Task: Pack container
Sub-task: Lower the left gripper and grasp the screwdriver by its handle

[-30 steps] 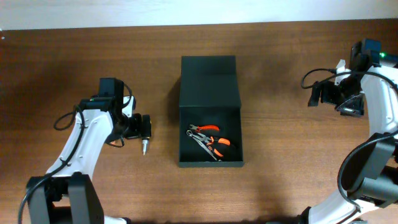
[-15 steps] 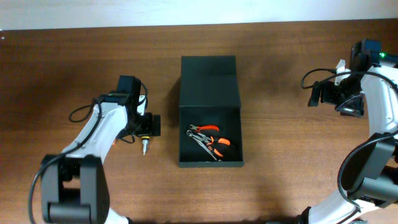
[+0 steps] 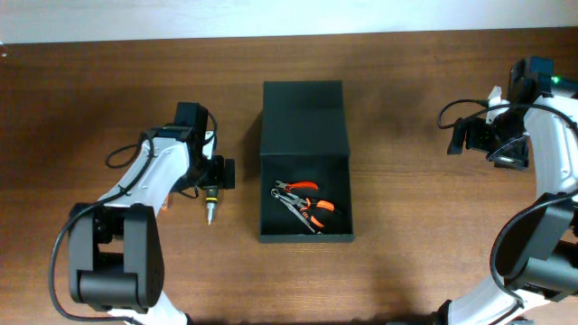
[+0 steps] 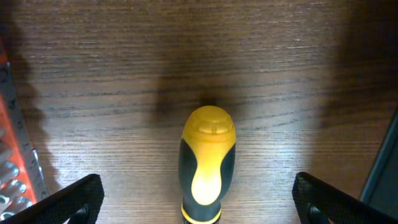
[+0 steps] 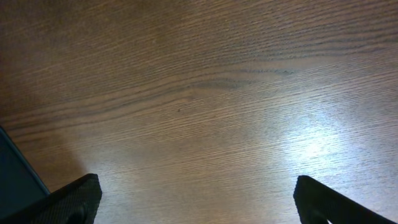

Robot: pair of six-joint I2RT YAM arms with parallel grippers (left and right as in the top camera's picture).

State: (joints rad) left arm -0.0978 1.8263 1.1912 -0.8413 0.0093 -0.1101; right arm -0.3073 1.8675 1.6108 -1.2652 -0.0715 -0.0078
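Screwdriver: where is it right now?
Overhead, the screwdriver lies on the table just left of the container, its handle under the open left end effector, centred between the fingers, untouched.

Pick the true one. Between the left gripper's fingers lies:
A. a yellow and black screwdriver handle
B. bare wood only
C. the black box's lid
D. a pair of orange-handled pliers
A: in the left wrist view the screwdriver, with its yellow and black handle, lies on the wood between the wide-open fingers of the left gripper, and neither finger touches it.
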